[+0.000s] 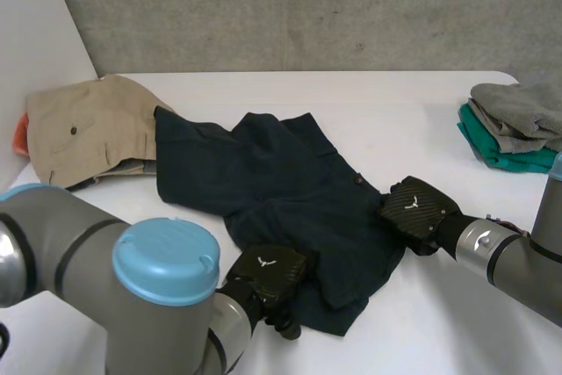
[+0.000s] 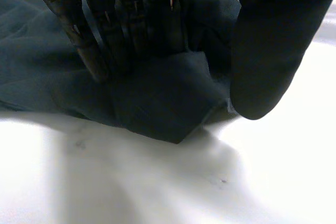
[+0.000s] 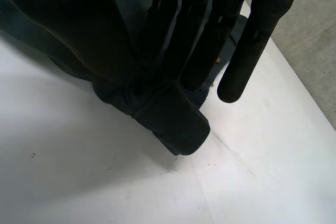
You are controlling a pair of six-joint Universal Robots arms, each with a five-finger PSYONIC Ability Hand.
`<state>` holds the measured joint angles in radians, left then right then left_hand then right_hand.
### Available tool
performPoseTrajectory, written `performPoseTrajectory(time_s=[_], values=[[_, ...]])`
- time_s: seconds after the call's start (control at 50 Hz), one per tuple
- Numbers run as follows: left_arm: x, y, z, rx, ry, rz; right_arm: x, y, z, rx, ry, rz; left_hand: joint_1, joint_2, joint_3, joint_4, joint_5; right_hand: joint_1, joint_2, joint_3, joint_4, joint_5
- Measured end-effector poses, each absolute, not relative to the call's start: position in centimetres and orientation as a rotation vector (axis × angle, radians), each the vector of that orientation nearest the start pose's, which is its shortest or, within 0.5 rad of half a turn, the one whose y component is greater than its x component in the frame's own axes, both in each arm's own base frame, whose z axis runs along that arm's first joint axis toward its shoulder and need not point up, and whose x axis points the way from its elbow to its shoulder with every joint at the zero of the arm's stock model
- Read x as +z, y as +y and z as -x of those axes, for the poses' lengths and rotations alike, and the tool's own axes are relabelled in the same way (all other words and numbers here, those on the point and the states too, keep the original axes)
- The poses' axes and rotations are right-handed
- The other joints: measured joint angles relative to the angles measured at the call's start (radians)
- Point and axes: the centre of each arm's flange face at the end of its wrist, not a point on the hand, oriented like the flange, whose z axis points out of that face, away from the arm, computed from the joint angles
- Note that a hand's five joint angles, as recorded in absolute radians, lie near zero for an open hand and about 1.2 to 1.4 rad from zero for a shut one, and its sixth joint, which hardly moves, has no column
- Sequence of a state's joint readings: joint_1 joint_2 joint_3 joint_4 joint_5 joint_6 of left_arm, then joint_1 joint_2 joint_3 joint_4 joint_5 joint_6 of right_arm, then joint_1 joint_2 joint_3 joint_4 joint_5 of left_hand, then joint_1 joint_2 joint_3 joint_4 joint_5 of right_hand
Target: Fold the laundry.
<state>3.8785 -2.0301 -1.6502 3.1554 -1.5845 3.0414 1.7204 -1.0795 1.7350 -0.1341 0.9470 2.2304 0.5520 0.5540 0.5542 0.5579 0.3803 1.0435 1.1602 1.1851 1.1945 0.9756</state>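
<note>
Dark navy shorts (image 1: 281, 182) lie crumpled in the middle of the white table (image 1: 395, 111). My left hand (image 1: 268, 271) rests on their near hem. In the left wrist view its fingers (image 2: 131, 24) press down on a corner of the shorts (image 2: 157, 108), and the thumb (image 2: 273, 51) stands apart beside that corner. My right hand (image 1: 417, 208) is at the right edge of the shorts. In the right wrist view the right hand (image 3: 68, 30) pinches a rolled fold of the shorts (image 3: 173, 121) between thumb and fingers, just above the table.
Tan trousers (image 1: 83, 129) lie at the back left against the wall, with something orange (image 1: 19, 133) behind them. A stack of grey and green clothes (image 1: 514, 125) sits at the right edge. Bare table lies in front of the shorts.
</note>
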Motion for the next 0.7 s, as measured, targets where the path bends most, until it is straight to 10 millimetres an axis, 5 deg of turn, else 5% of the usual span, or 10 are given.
performPoseTrajectory(time_s=[0.12, 0.24, 0.34, 0.58, 0.7], values=[[12.9, -13.2, 33.6, -1.667, 2.958, -1.111, 12.6, -27.6, -22.8, -1.631, 1.921, 1.644, 0.005, 0.004, 0.002, 0.006, 0.010, 0.000, 0.000, 0.000, 0.001, 0.000], [12.6, -14.2, 33.9, -1.769, 2.861, -1.074, 13.0, -27.7, -22.5, -1.637, 1.969, 1.615, 0.571, 0.564, 0.551, 0.560, 0.550, 0.000, 0.000, 0.000, 0.001, 0.000], [13.7, -14.9, 34.1, -1.902, 2.707, -1.064, 14.3, -28.0, -22.1, -1.681, 2.023, 1.567, 0.591, 0.638, 0.626, 0.638, 0.598, 0.000, 0.003, 0.000, 0.001, 0.000], [26.3, -17.0, 31.1, -2.389, 2.192, -0.870, 25.8, -26.4, -20.7, -1.954, 2.075, 1.428, 0.591, 0.641, 0.631, 0.639, 0.598, 0.088, 0.016, 0.005, 0.002, 0.042], [28.2, -19.4, 29.0, -2.432, 2.135, -0.774, 28.7, -24.8, -20.6, -1.951, 2.103, 1.371, 0.591, 0.641, 0.634, 0.639, 0.598, 0.088, 0.016, 0.005, 0.003, 0.042]])
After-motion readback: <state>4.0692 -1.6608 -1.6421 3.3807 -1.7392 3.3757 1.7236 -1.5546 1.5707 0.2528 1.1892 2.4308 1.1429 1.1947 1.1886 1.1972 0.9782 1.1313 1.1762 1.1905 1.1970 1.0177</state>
